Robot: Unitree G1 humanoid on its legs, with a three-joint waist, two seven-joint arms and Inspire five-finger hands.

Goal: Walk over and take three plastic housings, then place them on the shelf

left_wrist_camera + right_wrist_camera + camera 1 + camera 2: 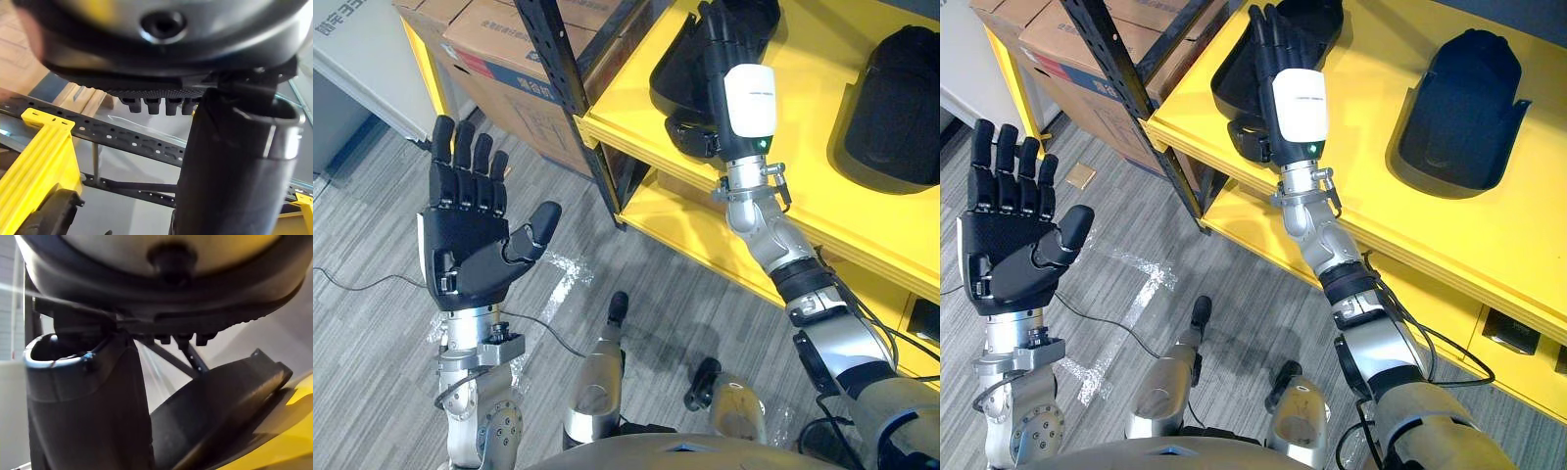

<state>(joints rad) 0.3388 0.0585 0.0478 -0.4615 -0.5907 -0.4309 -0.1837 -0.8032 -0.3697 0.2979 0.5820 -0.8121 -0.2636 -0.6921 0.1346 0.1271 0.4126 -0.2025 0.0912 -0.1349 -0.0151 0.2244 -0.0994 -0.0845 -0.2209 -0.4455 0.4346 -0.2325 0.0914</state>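
Note:
Two black plastic housings lie on the top board of a yellow shelf (1381,196). My right hand (1295,93) reaches over the left housing (1234,78), fingers straight and laid across its top, not curled around it. The right wrist view shows that housing (220,401) just past my thumb (88,406). The second housing (1464,98) rests further right on the same board, apart from the hand. My left hand (470,235) is raised over the floor at the left, palm up, fingers spread and holding nothing.
A black perforated upright (563,69) stands at the shelf's left corner, with cardboard boxes (509,59) behind it. A lower yellow board (695,225) sits beneath the top one. Grey carpet floor (372,225) lies under the left hand.

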